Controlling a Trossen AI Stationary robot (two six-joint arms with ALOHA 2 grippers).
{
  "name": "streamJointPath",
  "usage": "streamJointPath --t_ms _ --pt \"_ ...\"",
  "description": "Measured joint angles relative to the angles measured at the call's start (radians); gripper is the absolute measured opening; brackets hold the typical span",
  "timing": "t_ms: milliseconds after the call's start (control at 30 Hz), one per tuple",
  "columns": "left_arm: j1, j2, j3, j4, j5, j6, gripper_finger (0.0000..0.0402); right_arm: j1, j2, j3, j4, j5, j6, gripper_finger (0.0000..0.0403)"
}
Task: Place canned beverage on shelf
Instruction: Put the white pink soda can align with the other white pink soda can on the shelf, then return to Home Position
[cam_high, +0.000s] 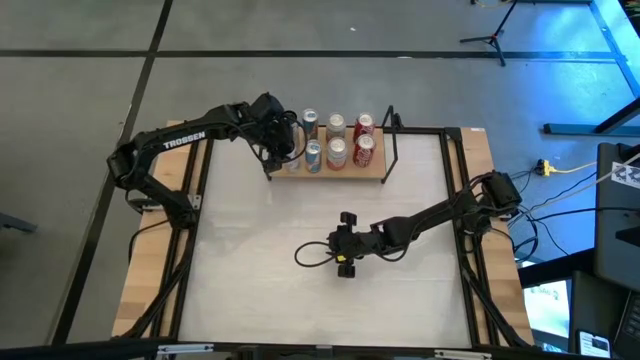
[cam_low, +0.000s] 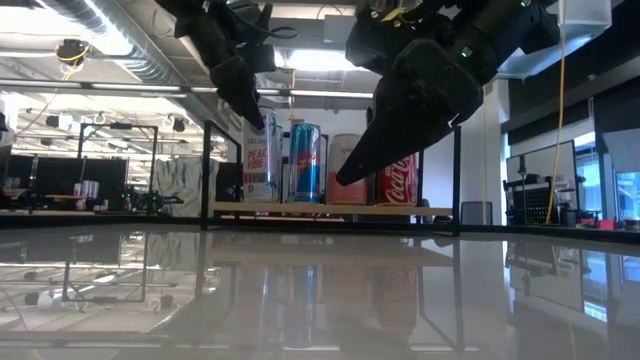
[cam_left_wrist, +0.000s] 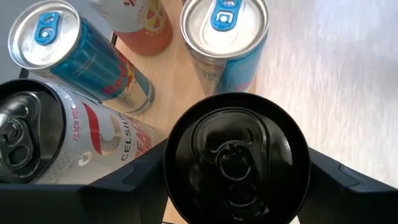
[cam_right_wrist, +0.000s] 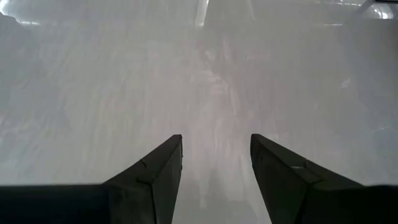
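The left gripper (cam_left_wrist: 236, 186) is clamping its fingers (cam_left_wrist: 134, 180) around a black-topped can (cam_left_wrist: 236, 158), holding it upright among the cans already standing on the shelf (cam_high: 345, 174), while the right gripper (cam_right_wrist: 214, 180) is waiting over the table (cam_high: 300, 215), fingers parted around nothing.

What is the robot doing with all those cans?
It is putting cans on a little wooden shelf at the far side of the table. The left gripper is at the shelf's left end, its fingers around a black-topped can, right beside the other cans standing there. The right gripper hangs over the middle of the table with open fingers, holding nothing.
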Motion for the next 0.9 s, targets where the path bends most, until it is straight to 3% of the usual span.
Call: streamJointPath --t_ms 467,700,900 --pt "0.0 0.0 0.002 0.022 0.001 0.019 0.0313 0.0 0.0 0.0 0.0 0.0 0.0 0.0191" --pt "0.0 0.0 0.02 0.017 -0.028 0.015 0.0321 0.0 0.0 0.0 0.0 0.0 0.0 0.0191" --pt "-0.009 -0.003 0.127 -0.077 -0.059 -0.004 0.0321 0.0 0.0 0.0 -0.003 0.0 0.0 0.0191"
